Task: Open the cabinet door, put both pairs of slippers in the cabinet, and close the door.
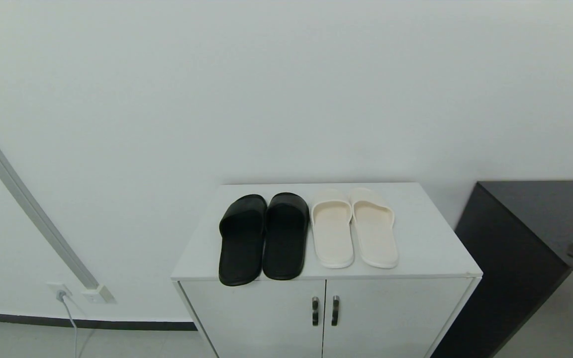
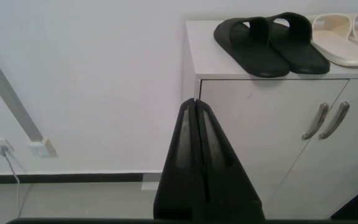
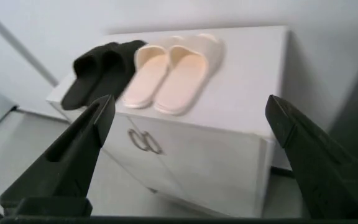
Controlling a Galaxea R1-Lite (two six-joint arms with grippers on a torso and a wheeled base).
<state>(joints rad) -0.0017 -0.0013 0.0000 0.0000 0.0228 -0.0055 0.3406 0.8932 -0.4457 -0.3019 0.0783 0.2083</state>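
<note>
Left pincer: we see its fingers pressed together, holding nothing, facing the cabinet front and apart from it.
Right pincer: spread wide, empty, apart from the cabinet, facing its top and doors.
Cabinet: white, lower centre of the head view; both doors shut, handles paired at the middle; the inside is hidden from us.
Black slippers: side by side on the surface, heels at its front edge.
White slippers: just beside them, to the right.
Room: white wall; socket and slanted grey duct lower left; dark furniture at the right.
</note>
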